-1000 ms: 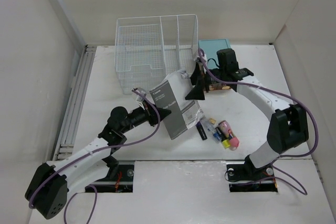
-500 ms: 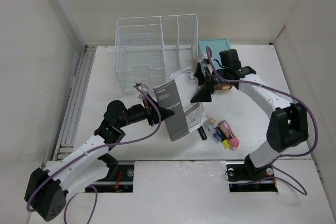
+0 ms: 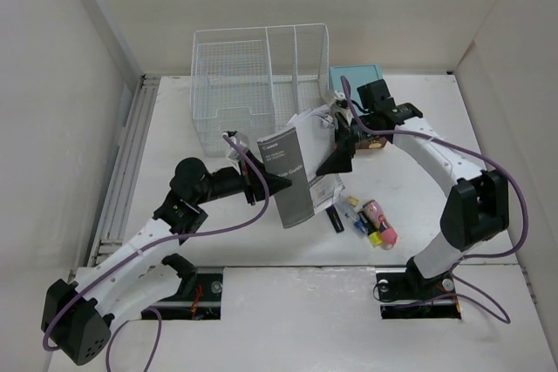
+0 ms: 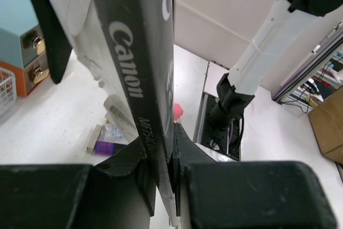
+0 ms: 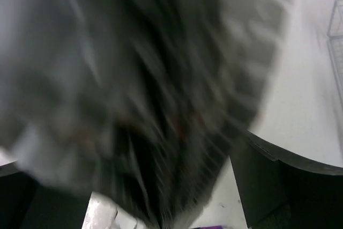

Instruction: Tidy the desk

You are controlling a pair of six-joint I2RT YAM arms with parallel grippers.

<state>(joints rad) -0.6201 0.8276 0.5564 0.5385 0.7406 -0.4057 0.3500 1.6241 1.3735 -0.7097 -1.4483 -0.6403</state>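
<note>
**Top view:** the desk point(image 3: 174, 154), a matte white tabletop with a ribbed rail point(image 3: 122, 172) along its left edge, spans the floor between white walls. It carries a wire-mesh organizer point(image 3: 253, 84), a teal drawer box point(image 3: 356, 73) and small stationery point(image 3: 370, 219). The left gripper point(image 3: 270, 185) pinches a booklet point(image 3: 292, 176) held on edge. The right gripper point(image 3: 336, 147) stands spread wide at the booklet's far side, contact unclear.

**Left wrist view:** "Canon" reads on the cover.

**Right wrist view:** blurred grey.
</note>
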